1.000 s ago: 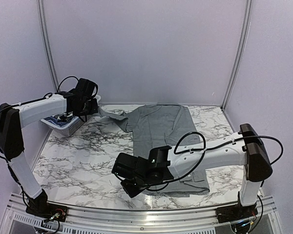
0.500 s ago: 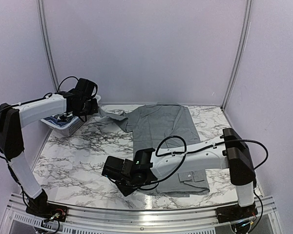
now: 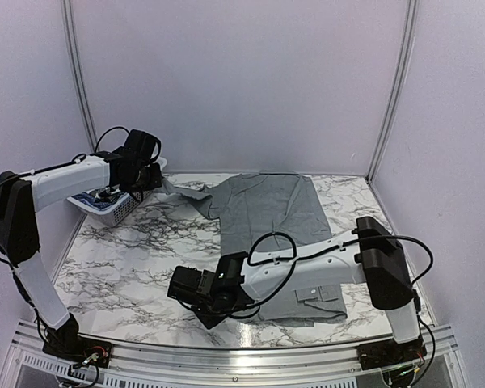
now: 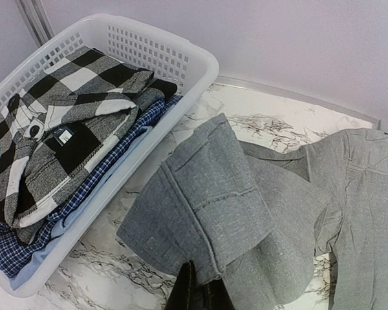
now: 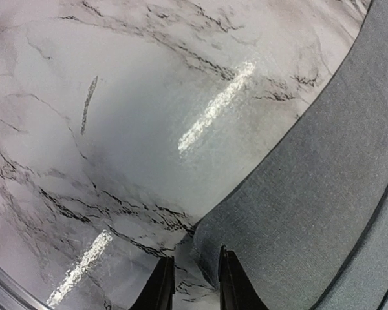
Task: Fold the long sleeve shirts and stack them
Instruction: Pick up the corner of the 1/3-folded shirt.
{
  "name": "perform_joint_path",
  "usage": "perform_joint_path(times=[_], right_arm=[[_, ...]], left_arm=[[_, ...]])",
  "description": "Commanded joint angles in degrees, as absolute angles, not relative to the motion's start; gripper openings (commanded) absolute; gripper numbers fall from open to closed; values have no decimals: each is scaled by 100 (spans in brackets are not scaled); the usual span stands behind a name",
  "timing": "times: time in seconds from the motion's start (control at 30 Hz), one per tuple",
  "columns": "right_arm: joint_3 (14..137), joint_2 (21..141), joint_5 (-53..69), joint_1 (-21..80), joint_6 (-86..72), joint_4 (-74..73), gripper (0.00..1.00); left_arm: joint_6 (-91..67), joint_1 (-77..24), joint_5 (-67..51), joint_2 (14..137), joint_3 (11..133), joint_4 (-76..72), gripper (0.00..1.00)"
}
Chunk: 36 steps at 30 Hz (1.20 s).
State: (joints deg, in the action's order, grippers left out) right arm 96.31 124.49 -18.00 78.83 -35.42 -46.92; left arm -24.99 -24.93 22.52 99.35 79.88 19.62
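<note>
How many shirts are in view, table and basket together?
4: the grey shirt on the table; in the basket, a black-and-white check shirt on top, a blue plaid shirt beneath, a pale blue one lowest. More may be hidden.

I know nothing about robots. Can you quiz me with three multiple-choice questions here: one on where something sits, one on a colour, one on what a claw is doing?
1. Where is the white basket? A far left of the table; B near right corner; C on the floor.
2. What colour is the shirt spread out? A red; B grey; C yellow.
3. The left gripper is: A wide open; B shut on the sleeve; C out of view.
Answers: A, it sits at the far-left edge; B, plain grey cloth; B, its fingers pinch the sleeve.
</note>
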Motion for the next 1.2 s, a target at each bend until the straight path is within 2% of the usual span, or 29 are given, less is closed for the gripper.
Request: perform_joint_path(times=[0.0, 0.43, 0.73, 0.9, 1.17], right_arm=[[9899, 12580, -1976, 7838, -3483, -4742, 20], [10079, 12733, -1995, 7790, -3384, -4768, 14], [10061, 12656, -2077, 7787, -3487, -4855, 0], [9916, 12266, -2437, 7766, -3723, -4871, 0], [8814, 11032, -2882, 7638, -4455, -4563, 0]], left_arm=[[-2432, -2447, 2224, 9966, 8164, 2101, 0], [-2451, -2429, 2171, 10096, 8233, 2101, 0], [-2429, -2427, 2080, 10163, 8397, 2093, 0], [-2406, -2429, 1861, 10225, 8747, 2079, 0], [-2355, -2763, 1442, 10652, 10056, 2015, 0]])
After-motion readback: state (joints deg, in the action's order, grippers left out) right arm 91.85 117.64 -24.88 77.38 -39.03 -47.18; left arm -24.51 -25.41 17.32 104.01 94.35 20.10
